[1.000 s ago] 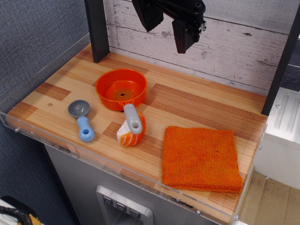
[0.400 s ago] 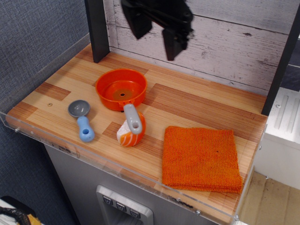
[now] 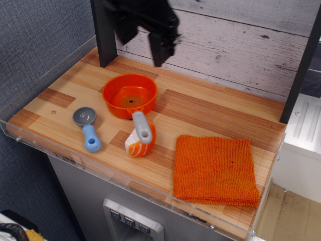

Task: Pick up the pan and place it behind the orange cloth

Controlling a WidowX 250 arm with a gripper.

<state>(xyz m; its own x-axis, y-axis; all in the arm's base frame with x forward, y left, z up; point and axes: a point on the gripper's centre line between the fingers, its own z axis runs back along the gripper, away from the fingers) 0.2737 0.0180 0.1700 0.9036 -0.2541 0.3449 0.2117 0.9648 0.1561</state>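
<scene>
The orange pan (image 3: 130, 95) sits on the wooden counter at left of centre, its grey-blue handle (image 3: 141, 126) pointing toward the front and resting over a sushi toy. The orange cloth (image 3: 215, 168) lies flat at the front right. My black gripper (image 3: 143, 46) hangs in the air at the top, above and just behind the pan. Its two fingers are spread apart and hold nothing. It is blurred from motion.
A small grey-headed scoop with a blue handle (image 3: 87, 128) lies left of the pan's handle. An orange-and-white salmon-sushi toy (image 3: 139, 142) sits under the handle's end. A dark post (image 3: 104, 31) stands at the back left. A clear acrylic rim (image 3: 125, 176) edges the counter's front.
My gripper has moved to the left along the back wall, from above the counter's middle to above the pan. The pan, cloth and toys have not moved.
</scene>
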